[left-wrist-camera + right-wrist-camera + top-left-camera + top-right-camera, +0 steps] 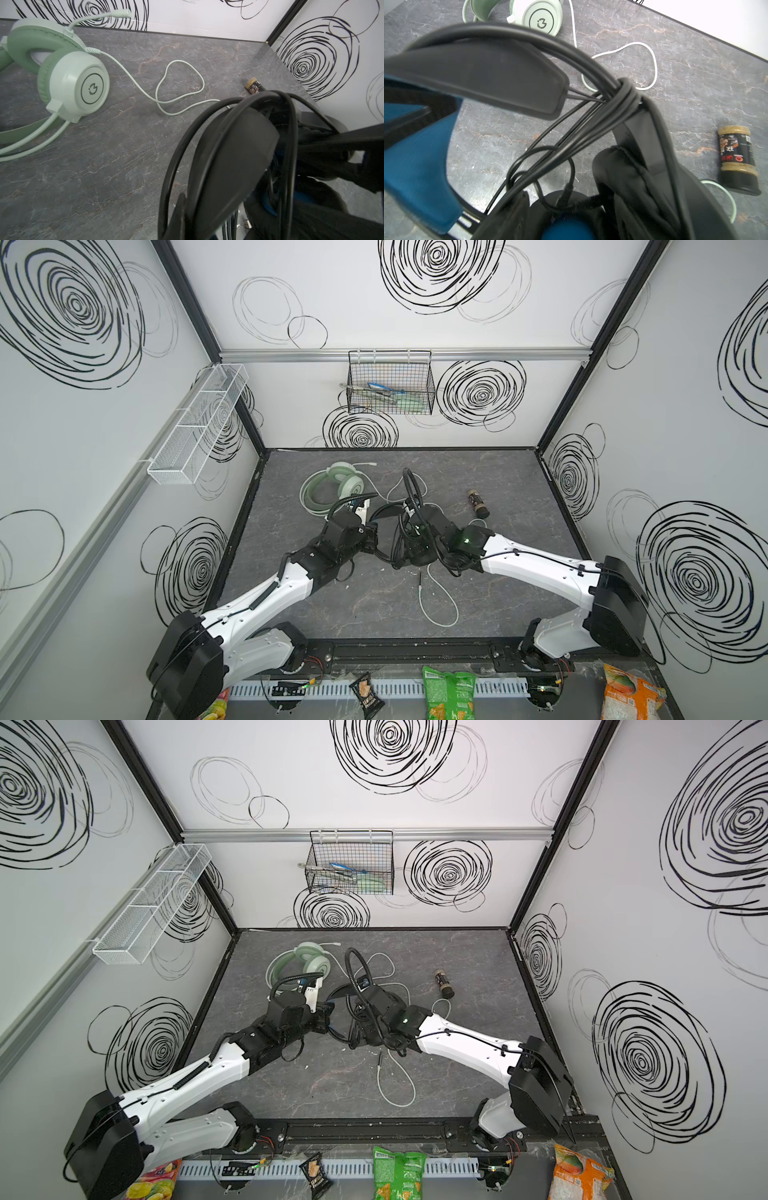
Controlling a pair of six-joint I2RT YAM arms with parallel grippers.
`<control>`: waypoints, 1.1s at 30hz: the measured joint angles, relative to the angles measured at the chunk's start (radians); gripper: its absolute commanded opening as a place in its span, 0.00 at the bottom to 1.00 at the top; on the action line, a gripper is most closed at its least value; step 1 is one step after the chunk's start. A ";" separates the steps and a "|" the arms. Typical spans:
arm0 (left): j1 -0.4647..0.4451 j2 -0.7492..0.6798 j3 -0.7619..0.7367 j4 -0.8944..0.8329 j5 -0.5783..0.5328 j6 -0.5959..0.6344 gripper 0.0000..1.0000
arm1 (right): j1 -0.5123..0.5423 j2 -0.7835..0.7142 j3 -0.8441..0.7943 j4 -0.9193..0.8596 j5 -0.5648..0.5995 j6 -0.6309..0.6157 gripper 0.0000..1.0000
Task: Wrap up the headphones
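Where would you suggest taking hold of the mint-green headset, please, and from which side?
Probably the headband: it lies on the table as a thin open arc left of the ear cups, which look too bulky for the jaws. Come down from above on that left side, jaws across the band; the cable trails off rightward, so it should not snag.

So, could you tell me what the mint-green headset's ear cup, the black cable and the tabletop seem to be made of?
Ear cup: smooth matte plastic, probably; moulded shell, soft sheen. Black cable: rubbery sheathing, likely; bends in tight coils. Tabletop: grey stone-look surface, veined; real stone or laminate unclear.
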 measured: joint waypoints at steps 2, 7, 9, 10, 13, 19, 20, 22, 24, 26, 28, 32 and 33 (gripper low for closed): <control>0.000 0.007 0.000 0.005 0.016 0.000 0.00 | 0.001 -0.016 -0.018 0.004 0.000 0.000 0.72; 0.007 0.016 -0.004 0.018 0.043 0.000 0.00 | 0.007 -0.044 -0.037 0.007 0.000 0.000 0.79; 0.014 0.019 -0.006 0.028 0.054 0.000 0.00 | 0.008 -0.048 -0.037 0.008 0.000 -0.001 0.81; 0.018 0.020 -0.007 0.032 0.059 0.000 0.00 | 0.010 -0.050 -0.037 0.008 0.001 -0.001 0.81; 0.025 0.026 -0.013 0.038 0.071 0.000 0.00 | 0.015 -0.053 -0.038 0.005 0.002 0.000 0.81; 0.048 0.038 -0.020 0.049 0.097 0.000 0.00 | 0.032 -0.098 -0.054 0.004 0.007 0.006 0.84; 0.053 0.038 -0.020 0.049 0.101 0.000 0.00 | 0.038 -0.111 -0.058 0.006 0.009 0.006 0.84; 0.064 0.039 -0.020 0.052 0.113 0.000 0.00 | 0.054 -0.140 -0.071 0.010 0.016 0.006 0.84; 0.075 0.039 -0.022 0.052 0.119 -0.001 0.00 | 0.069 -0.167 -0.089 0.016 0.027 0.005 0.85; 0.083 0.040 -0.026 0.052 0.122 -0.008 0.00 | 0.077 -0.192 -0.106 0.017 0.039 0.005 0.85; 0.097 0.047 -0.031 0.050 0.114 -0.016 0.00 | 0.077 -0.211 -0.117 0.011 0.066 0.006 0.85; 0.137 0.061 -0.046 0.007 0.099 -0.019 0.00 | 0.069 -0.250 -0.128 -0.010 0.126 0.016 0.98; 0.145 0.064 -0.048 -0.006 0.096 -0.022 0.00 | 0.068 -0.266 -0.130 -0.014 0.136 0.016 0.97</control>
